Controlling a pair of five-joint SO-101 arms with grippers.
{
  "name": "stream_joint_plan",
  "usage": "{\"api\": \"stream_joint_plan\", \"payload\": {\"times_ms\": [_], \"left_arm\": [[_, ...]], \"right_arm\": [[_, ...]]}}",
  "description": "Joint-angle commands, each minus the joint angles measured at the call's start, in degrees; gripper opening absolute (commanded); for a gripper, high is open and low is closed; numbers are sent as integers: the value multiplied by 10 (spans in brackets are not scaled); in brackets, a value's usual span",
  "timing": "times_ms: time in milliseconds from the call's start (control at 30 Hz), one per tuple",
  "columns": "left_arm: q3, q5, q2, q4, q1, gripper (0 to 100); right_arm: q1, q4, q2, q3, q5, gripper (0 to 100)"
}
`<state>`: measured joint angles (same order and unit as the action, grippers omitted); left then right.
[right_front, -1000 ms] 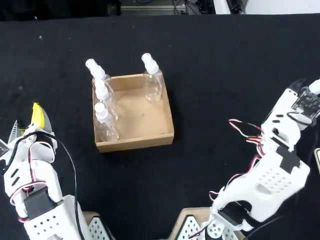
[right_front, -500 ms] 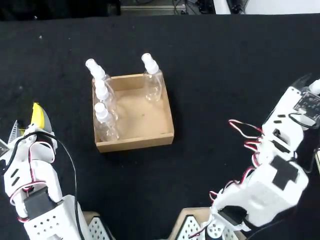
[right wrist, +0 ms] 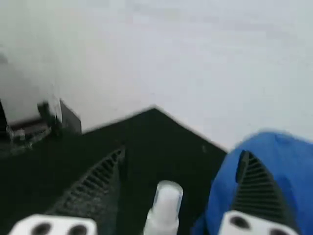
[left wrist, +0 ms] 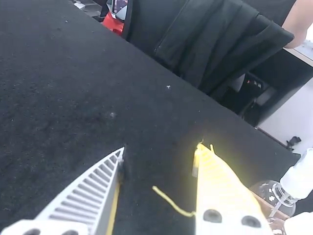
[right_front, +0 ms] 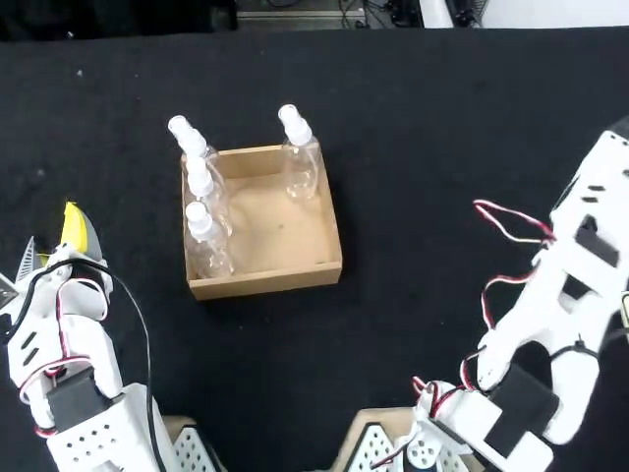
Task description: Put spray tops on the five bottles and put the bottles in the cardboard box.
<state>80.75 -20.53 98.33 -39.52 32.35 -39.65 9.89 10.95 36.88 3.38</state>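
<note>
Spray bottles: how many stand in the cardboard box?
4. One bottle, a second and a third line the cardboard box's left wall; a fourth stands at its far right corner.

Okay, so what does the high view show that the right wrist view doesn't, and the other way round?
From the high view: the cardboard box with four spray-topped bottles standing in it, three along one wall and one at the far wall, and the open left gripper off to one side. From the right wrist view: the right gripper with the fifth bottle and its spray top between its fingers, and a pale wall behind. Shared: the black table.
</note>
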Motion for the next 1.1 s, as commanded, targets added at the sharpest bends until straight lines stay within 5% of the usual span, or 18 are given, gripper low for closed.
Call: {"api": "stream_joint_plan", "payload": {"times_ms": [0, 467, 733, 1067], "left_arm": [[-2, -3, 7, 14, 1, 205], [-2, -2, 7, 14, 1, 205], [-2, -2, 7, 14, 1, 205], [-2, -2, 7, 14, 1, 205]], "right_arm": [[-24, -77, 40, -52, 4, 307], [3, -135, 24, -23, 6, 309], [2, -1, -54, 29, 6, 308], [16, 25, -98, 45, 6, 308]]}}
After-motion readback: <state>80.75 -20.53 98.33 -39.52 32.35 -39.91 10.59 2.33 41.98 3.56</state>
